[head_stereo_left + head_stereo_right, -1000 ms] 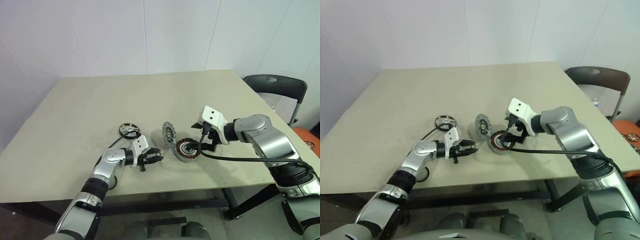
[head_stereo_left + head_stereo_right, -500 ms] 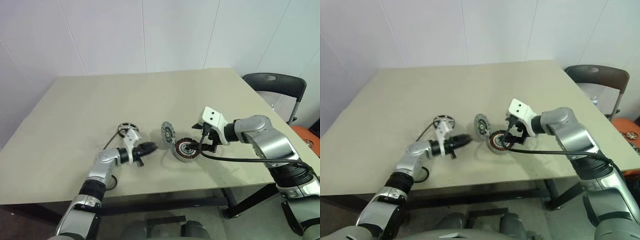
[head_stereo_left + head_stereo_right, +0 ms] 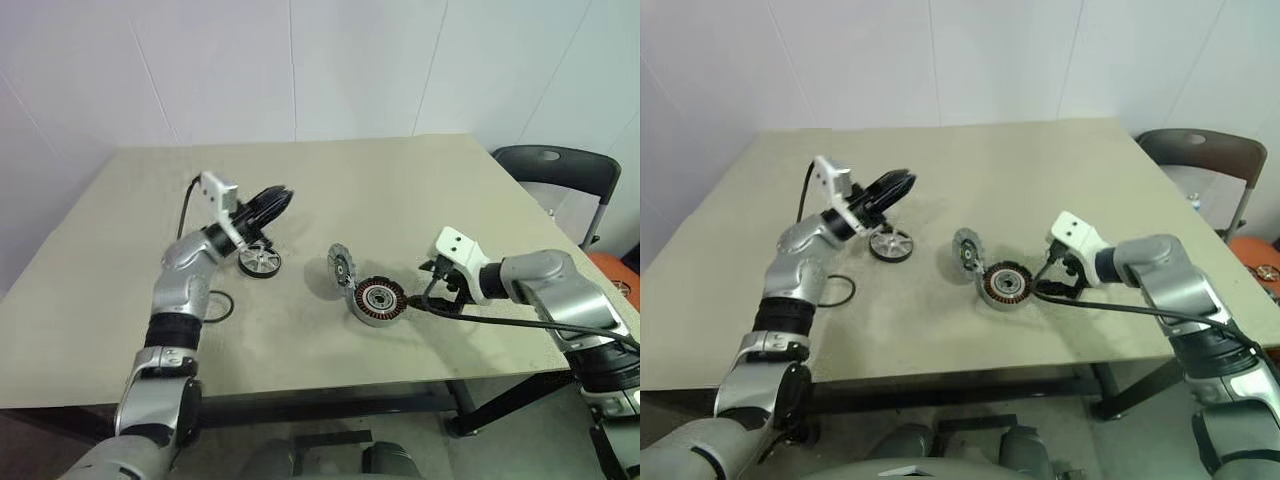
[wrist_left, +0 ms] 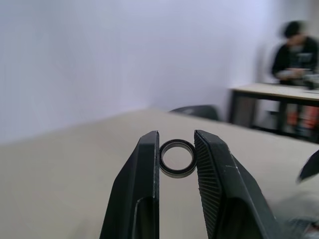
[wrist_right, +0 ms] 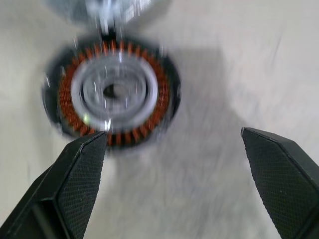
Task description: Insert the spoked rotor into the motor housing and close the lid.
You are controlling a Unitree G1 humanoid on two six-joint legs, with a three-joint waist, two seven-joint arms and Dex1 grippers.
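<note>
Your left gripper (image 4: 176, 158) clamped on a small dark ring (image 4: 177, 158), upper left, your right gripper (image 5: 172, 149) fingers wide apart beside the motor housing (image 3: 378, 299), centre, spoked rotor (image 3: 260, 261) on table (image 3: 400, 190).

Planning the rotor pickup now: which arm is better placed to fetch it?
Probably the right. Its tool is open and holds nothing, beside the motor housing. The left tool is nearer the spoked rotor, raised above it, but is shut on a small dark ring.

Open motor housing (image 3: 378, 300), upright lid (image 3: 339, 266), spoked rotor (image 3: 259, 261) apart.
</note>
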